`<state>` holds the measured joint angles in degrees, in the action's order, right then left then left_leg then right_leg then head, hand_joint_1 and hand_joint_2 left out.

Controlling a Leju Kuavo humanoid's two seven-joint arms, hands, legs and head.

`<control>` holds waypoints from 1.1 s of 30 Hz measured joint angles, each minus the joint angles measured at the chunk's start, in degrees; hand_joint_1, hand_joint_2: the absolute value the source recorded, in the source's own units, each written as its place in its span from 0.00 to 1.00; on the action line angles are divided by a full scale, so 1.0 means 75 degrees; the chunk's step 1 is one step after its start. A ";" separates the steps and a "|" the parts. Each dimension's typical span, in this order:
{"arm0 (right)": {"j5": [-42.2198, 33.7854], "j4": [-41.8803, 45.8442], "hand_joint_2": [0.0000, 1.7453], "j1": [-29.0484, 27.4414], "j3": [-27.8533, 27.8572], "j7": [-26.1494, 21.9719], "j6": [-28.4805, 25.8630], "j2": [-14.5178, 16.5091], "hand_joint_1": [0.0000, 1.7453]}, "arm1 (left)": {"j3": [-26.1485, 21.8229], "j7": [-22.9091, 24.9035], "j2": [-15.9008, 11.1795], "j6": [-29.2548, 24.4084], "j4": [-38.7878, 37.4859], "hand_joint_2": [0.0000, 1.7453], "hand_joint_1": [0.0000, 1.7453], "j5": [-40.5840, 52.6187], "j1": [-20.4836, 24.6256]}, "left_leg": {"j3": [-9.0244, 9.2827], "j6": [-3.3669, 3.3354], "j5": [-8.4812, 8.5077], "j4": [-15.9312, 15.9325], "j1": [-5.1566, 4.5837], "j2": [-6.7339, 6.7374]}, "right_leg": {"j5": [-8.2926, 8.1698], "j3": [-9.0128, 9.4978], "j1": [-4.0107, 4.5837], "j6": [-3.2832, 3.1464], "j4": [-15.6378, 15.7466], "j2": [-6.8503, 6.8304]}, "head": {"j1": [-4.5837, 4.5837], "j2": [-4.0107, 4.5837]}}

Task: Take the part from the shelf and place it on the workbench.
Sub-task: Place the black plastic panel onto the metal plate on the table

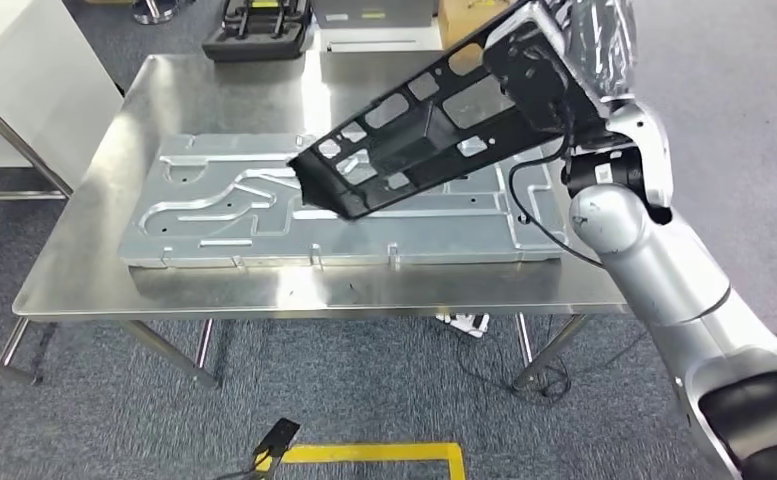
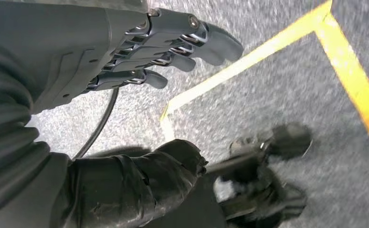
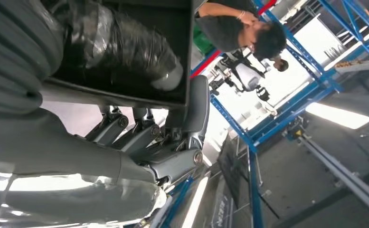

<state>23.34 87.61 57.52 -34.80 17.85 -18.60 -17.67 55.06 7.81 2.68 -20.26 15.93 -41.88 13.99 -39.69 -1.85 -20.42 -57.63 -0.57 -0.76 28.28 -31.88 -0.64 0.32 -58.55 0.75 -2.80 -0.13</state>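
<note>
Floor: grey speckled carpet [image 1: 364,400] with yellow tape lines [image 1: 374,452]. Stainless-steel desk [image 1: 214,290] on tubular legs stands centrally; a white power strip [image 1: 467,322] with black cable lies beneath it. White cabinet [image 1: 34,80] just beside the desk's left end. Blue steel racking [image 3: 268,128] and bright ceiling light panels [image 3: 339,116] overhead. A person [image 3: 239,28] stands near the racking.
</note>
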 joint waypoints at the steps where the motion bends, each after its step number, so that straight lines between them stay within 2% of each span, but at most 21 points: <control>1: 0.0005 -0.0079 1.00 0.0063 -0.0002 -0.0018 -0.0015 0.0017 1.00 | -0.0001 0.0013 0.0031 -0.0053 0.0000 1.00 0.00 -0.0039 0.0078 | 0.0040 -0.0026 -0.0005 0.0057 0.0013 -0.0001 | 0.0068 -0.0025 0.0001 0.0024 -0.0064 -0.0011 | 0.0006 0.0000; 3: 0.0015 -0.0267 1.00 0.0217 -0.0033 -0.0092 -0.0052 0.0064 1.00 | -0.0009 0.0050 0.0096 -0.0127 -0.0002 1.00 0.00 -0.0117 0.0278 | 0.0131 -0.0090 -0.0023 0.0153 0.0043 -0.0008 | 0.0362 -0.0329 0.0003 0.0044 -0.0648 -0.0029 | 0.0017 0.0000; 5: 0.0033 -0.0486 1.00 0.0305 -0.0111 -0.0203 -0.0130 0.0143 1.00 | -0.0025 0.0088 0.0140 -0.0174 -0.0004 1.00 0.00 -0.0232 0.0457 | 0.0174 -0.0148 -0.0077 0.0157 0.0040 -0.0016 | 0.0676 -0.0927 0.0011 0.0056 -0.1656 -0.0024 | 0.0023 0.0000; 6: 0.0049 -0.0618 1.00 0.0320 -0.0162 -0.0262 -0.0177 0.0192 1.00 | -0.0044 0.0117 0.0154 -0.0194 -0.0005 1.00 0.00 -0.0296 0.0533 | 0.0192 -0.0159 -0.0109 0.0142 0.0045 -0.0021 | 0.0702 -0.1211 0.0005 0.0076 -0.2035 -0.0024 | 0.0024 0.0000; 7: 0.0064 -0.0760 1.00 0.0331 -0.0209 -0.0320 -0.0215 0.0243 1.00 | -0.0065 0.0147 0.0163 -0.0207 -0.0008 1.00 0.00 -0.0353 0.0601 | 0.0209 -0.0155 -0.0148 0.0116 0.0053 -0.0030 | 0.0587 -0.1377 -0.0009 0.0102 -0.2155 -0.0026 | 0.0023 0.0000; 8: 0.0082 -0.0914 1.00 0.0361 -0.0260 -0.0380 -0.0255 0.0302 1.00 | -0.0087 0.0181 0.0168 -0.0222 -0.0012 1.00 0.00 -0.0406 0.0676 | 0.0225 -0.0135 -0.0202 0.0065 0.0068 -0.0041 | 0.0311 -0.1412 -0.0035 0.0136 -0.1977 -0.0031 | 0.0025 0.0000; 10: 0.0125 -0.1188 1.00 0.0474 -0.0353 -0.0490 -0.0312 0.0422 1.00 | -0.0125 0.0248 0.0172 -0.0245 -0.0020 1.00 0.00 -0.0508 0.0827 | 0.0233 -0.0062 -0.0339 -0.0088 0.0095 -0.0066 | -0.0352 -0.1160 -0.0098 0.0203 -0.1077 -0.0046 | 0.0023 0.0000; 11: 0.0152 -0.1328 1.00 0.0557 -0.0409 -0.0549 -0.0332 0.0495 1.00 | -0.0150 0.0284 0.0173 -0.0270 -0.0030 1.00 0.00 -0.0571 0.0913 | 0.0215 -0.0014 -0.0406 -0.0184 0.0093 -0.0075 | -0.0539 -0.1002 -0.0109 0.0212 -0.0663 -0.0048 | 0.0024 0.0000; 12: 0.0174 -0.1494 1.00 0.0640 -0.0472 -0.0615 -0.0345 0.0587 1.00 | -0.0189 0.0326 0.0171 -0.0294 -0.0043 1.00 0.00 -0.0640 0.1002 | 0.0186 0.0033 -0.0442 -0.0245 0.0087 -0.0080 | -0.0588 -0.0912 -0.0100 0.0185 -0.0443 -0.0048 | 0.0022 0.0000; 14: 0.0200 -0.1894 1.00 0.0777 -0.0598 -0.0756 -0.0387 0.0793 1.00 | -0.0272 0.0401 0.0166 -0.0339 -0.0077 1.00 0.00 -0.0765 0.1177 | 0.0149 0.0109 -0.0458 -0.0285 0.0070 -0.0083 | -0.0512 -0.0846 -0.0057 0.0082 -0.0340 -0.0031 | 0.0022 0.0000; 17: 0.0214 -0.2449 1.00 0.0896 -0.0734 -0.0913 -0.0451 0.1070 1.00 | -0.0390 0.0454 0.0153 -0.0361 -0.0109 1.00 0.00 -0.0844 0.1368 | 0.0061 0.0220 -0.0604 -0.0499 0.0082 -0.0044 | -0.0516 -0.0788 -0.0087 -0.0053 -0.0291 -0.0026 | 0.0006 0.0000; 18: 0.0215 -0.2587 1.00 0.0926 -0.0766 -0.0941 -0.0459 0.1154 1.00 | -0.0428 0.0454 0.0150 -0.0365 -0.0116 1.00 0.00 -0.0857 0.1407 | -0.0076 0.0264 -0.0750 -0.0791 0.0089 -0.0026 | -0.0514 -0.0765 -0.0098 -0.0086 -0.0282 -0.0028 | -0.0004 0.0000; 20: 0.0216 -0.2835 1.00 0.0969 -0.0812 -0.0968 -0.0463 0.1285 1.00 | -0.0492 0.0449 0.0152 -0.0370 -0.0128 1.00 0.00 -0.0882 0.1442 | -0.0568 0.0327 -0.1111 -0.1749 0.0102 -0.0005 | -0.0503 -0.0745 -0.0089 -0.0131 -0.0282 -0.0028 | -0.0025 0.0000; 21: 0.0214 -0.2950 1.00 0.0979 -0.0834 -0.0967 -0.0450 0.1335 1.00 | -0.0522 0.0441 0.0152 -0.0377 -0.0135 1.00 0.00 -0.0892 0.1441 | -0.0801 0.0334 -0.1197 -0.2133 0.0104 0.0000 | -0.0497 -0.0739 -0.0078 -0.0140 -0.0283 -0.0026 | -0.0025 0.0000; 22: 0.0212 -0.3064 0.75 0.0984 -0.0857 -0.0961 -0.0433 0.1372 0.75 | -0.0551 0.0431 0.0152 -0.0388 -0.0142 1.00 0.00 -0.0901 0.1437 | -0.0936 0.0325 -0.1168 -0.2304 0.0103 0.0004 | -0.0489 -0.0729 -0.0066 -0.0148 -0.0284 -0.0022 | -0.0025 0.0000; 23: 0.0210 -0.3164 0.50 0.0984 -0.0877 -0.0955 -0.0414 0.1406 0.50 | -0.0576 0.0418 0.0152 -0.0405 -0.0150 1.00 0.00 -0.0908 0.1434 | -0.0909 0.0299 -0.1001 -0.2161 0.0100 0.0006 | -0.0480 -0.0715 -0.0054 -0.0155 -0.0283 -0.0017 | -0.0024 0.0000; 25: 0.0208 -0.3353 0.00 0.0987 -0.0906 -0.0957 -0.0393 0.1463 0.00 | -0.0616 0.0399 0.0150 -0.0433 -0.0165 1.00 0.00 -0.0923 0.1441 | -0.0502 0.0199 -0.0500 -0.1224 0.0071 0.0004 | -0.0457 -0.0675 -0.0039 -0.0158 -0.0277 -0.0004 | -0.0023 0.0000; 27: 0.0209 -0.3563 0.00 0.0994 -0.0920 -0.0981 -0.0392 0.1511 0.00 | -0.0643 0.0402 0.0144 -0.0472 -0.0176 0.50 0.00 -0.0945 0.1457 | -0.0075 0.0098 -0.0245 -0.0383 0.0019 -0.0003 | -0.0435 -0.0652 -0.0022 -0.0127 -0.0257 0.0010 | -0.0021 0.0000; 29: 0.0211 -0.3811 0.00 0.0994 -0.0930 -0.0997 -0.0386 0.1548 0.00 | -0.0656 0.0427 0.0141 -0.0567 -0.0186 0.00 0.00 -0.0955 0.1462 | 0.0060 0.0055 -0.0249 -0.0160 -0.0018 -0.0016 | -0.0438 -0.0636 -0.0015 -0.0067 -0.0211 0.0015 | -0.0018 0.0000; 31: 0.0208 -0.4060 0.00 0.0994 -0.0935 -0.0977 -0.0343 0.1586 0.00 | -0.0656 0.0464 0.0142 -0.0697 -0.0195 0.00 0.00 -0.0957 0.1456 | 0.0133 0.0008 -0.0206 -0.0044 0.0023 -0.0011 | -0.0418 -0.0608 -0.0007 0.0002 -0.0182 0.0002 | -0.0015 0.0000; 33: 0.0198 -0.4343 0.00 0.1019 -0.0937 -0.0924 -0.0246 0.1613 0.00 | -0.0656 0.0506 0.0144 -0.0788 -0.0203 0.00 0.00 -0.0956 0.1460 | 0.0232 -0.0055 -0.0158 0.0090 0.0072 0.0005 | -0.0184 -0.0752 0.0005 0.0053 -0.0521 -0.0019 | -0.0008 0.0000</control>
<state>24.82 55.04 65.16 -41.83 10.92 -20.45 -5.57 50.14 11.61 3.75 -26.17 14.41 -49.05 24.94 -37.95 -2.26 -21.61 -56.96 -0.03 -0.73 26.90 -37.52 -0.61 0.71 -62.46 0.60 -2.86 -0.13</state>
